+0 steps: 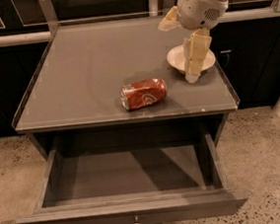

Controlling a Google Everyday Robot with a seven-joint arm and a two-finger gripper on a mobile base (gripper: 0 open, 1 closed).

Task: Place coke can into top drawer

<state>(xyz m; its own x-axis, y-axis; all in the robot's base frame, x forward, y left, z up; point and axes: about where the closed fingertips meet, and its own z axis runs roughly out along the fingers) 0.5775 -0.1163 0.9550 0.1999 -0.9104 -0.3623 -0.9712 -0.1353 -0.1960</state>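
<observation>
The coke can (143, 94) is red with white script and lies on its side near the front middle of the grey tabletop (86, 64). The top drawer (132, 216) is pulled fully open below the table's front edge, with a small metal knob on its front panel; nothing lies inside it. My gripper (193, 69) hangs from the arm at the upper right, over the cream bowl, to the right of the can and above it. It holds nothing.
A cream round bowl (175, 58) sits at the right side of the tabletop, partly behind the gripper. A railing and dark cabinets run behind the table. Speckled floor lies around the open drawer.
</observation>
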